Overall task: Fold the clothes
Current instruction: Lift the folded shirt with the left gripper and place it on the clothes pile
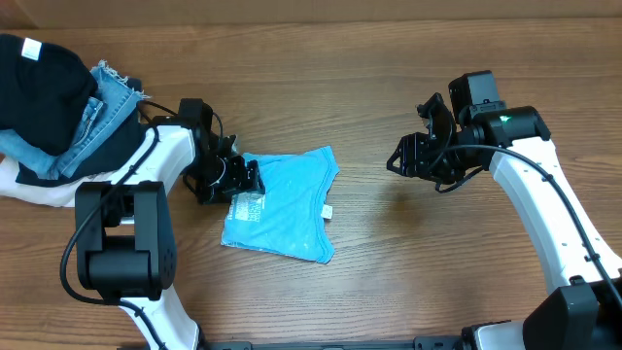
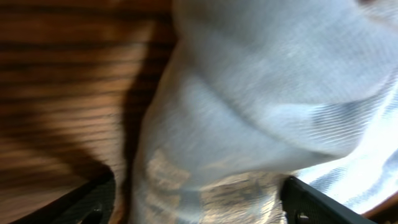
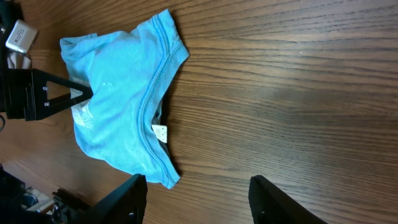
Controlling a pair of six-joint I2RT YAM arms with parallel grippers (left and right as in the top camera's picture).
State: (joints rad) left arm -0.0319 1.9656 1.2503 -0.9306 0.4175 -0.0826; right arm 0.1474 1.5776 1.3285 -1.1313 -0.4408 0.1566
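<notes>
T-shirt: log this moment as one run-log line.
T-shirt: folded compact, flat on table | left gripper: open, at shirt's left edge, cloth between fingers | right gripper: open, empty, clear of shirt

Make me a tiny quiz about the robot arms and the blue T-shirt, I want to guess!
1. True or false: the right gripper holds the sky-blue T-shirt.
2. Which gripper is at the T-shirt's edge? A) the left gripper B) the right gripper C) neither
3. Fill in: beside the black garment on the table lies a frayed ___ garment.
Key: 1 false, its open jaws are empty. 2 A. 3 denim, the denim garment.
</notes>
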